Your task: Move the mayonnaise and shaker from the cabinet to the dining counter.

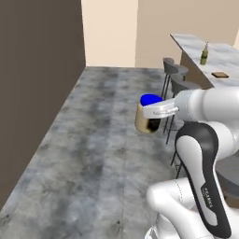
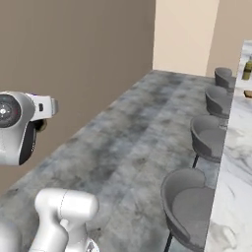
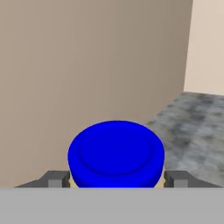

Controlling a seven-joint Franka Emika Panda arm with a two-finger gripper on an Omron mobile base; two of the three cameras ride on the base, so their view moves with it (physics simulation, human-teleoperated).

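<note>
**Mayonnaise in the gripper, carried over the kitchen floor**

Gripper [image 1: 148,113] clamped on the mayonnaise [image 1: 148,114] — jar held in mid-air above the grey floor [image 1: 93,154], tilted slightly; blue lid [image 3: 116,153] up, cream body and dark label below it; hand view looks straight onto the lid, one dark fingertip [image 3: 57,178] on each side of the jar; brown wall [image 1: 37,84] to the left of the arm; dining counter [image 1: 219,58] runs along the right, marble top, grey stools [image 1: 173,69] lined in front; olive-green bottle [image 1: 204,54] and a small brown flat item [image 1: 220,74] sit on that counter, well apart from the jar
</note>
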